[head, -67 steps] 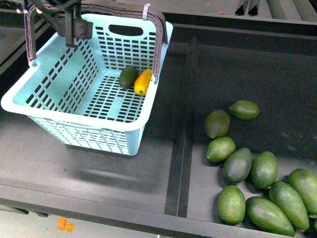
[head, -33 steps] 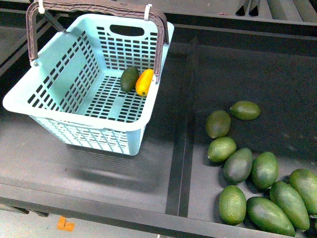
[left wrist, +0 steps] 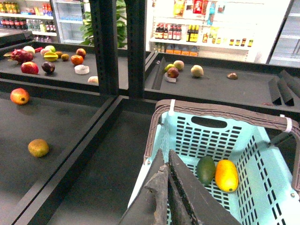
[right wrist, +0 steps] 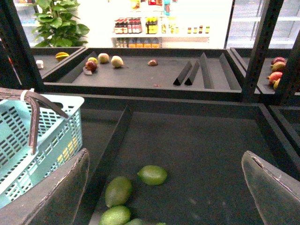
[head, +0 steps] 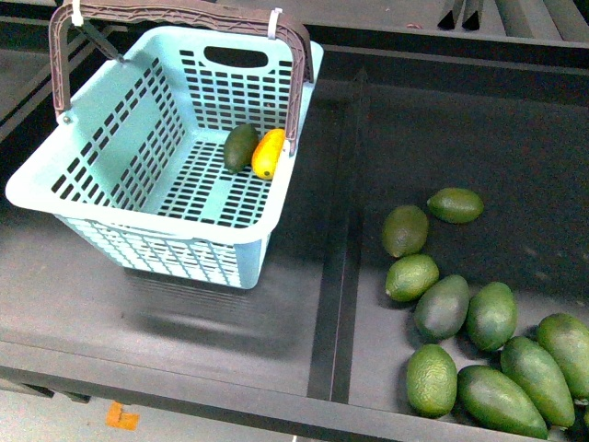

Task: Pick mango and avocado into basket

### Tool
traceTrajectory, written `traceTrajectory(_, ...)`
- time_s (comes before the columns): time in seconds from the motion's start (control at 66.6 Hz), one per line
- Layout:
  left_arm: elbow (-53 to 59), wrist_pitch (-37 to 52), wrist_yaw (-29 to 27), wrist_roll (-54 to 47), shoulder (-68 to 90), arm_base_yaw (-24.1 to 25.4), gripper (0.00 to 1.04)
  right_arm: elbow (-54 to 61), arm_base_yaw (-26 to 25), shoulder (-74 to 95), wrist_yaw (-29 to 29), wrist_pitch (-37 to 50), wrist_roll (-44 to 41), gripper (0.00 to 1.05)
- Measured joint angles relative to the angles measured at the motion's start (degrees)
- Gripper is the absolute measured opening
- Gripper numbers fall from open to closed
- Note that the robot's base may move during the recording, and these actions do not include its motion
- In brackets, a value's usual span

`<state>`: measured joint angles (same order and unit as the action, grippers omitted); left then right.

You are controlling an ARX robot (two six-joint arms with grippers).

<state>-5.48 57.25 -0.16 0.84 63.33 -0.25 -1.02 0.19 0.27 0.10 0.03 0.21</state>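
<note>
While basket sits on dark shelf, left jaws pressed together, right spread; store shelving behind.

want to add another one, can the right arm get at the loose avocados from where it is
Probably yes. The right claw is open and empty, and the loose avocados lie uncovered on the dark shelf under it, with nothing seen between. The basket sits off to one side.

You see the teal slotted basket, brown handle raised. On its floor, by the far wall, the yellow mango lies touching the dark green avocado.
</note>
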Motion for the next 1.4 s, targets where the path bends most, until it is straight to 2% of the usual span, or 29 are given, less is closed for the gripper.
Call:
traceTrajectory(0.375, 4.57, -17.86, 0.15, -0.04, -22.45, 0.04, 0.02, 0.00, 0.00, 0.00, 0.02, 0.00, 0.00, 0.96)
traceTrajectory(0.795, 4.59, -35.54, 0.15, -0.17, -41.55, 0.04, 0.02, 0.00, -0.02, 0.00, 0.02, 0.00, 0.02, 0.96)
traceTrajectory(1.305, 4.61, -47.08, 0.15, -0.20, -53.18, 0.04, 0.02, 0.00, -0.02, 0.00, 0.02, 0.00, 0.00, 0.96)
traceTrajectory(1.395, 4.59, -56.17, 0.15, -0.20, -60.63, 0.04, 0.02, 0.00, 0.00, 0.00, 0.02, -0.02, 0.00, 0.96)
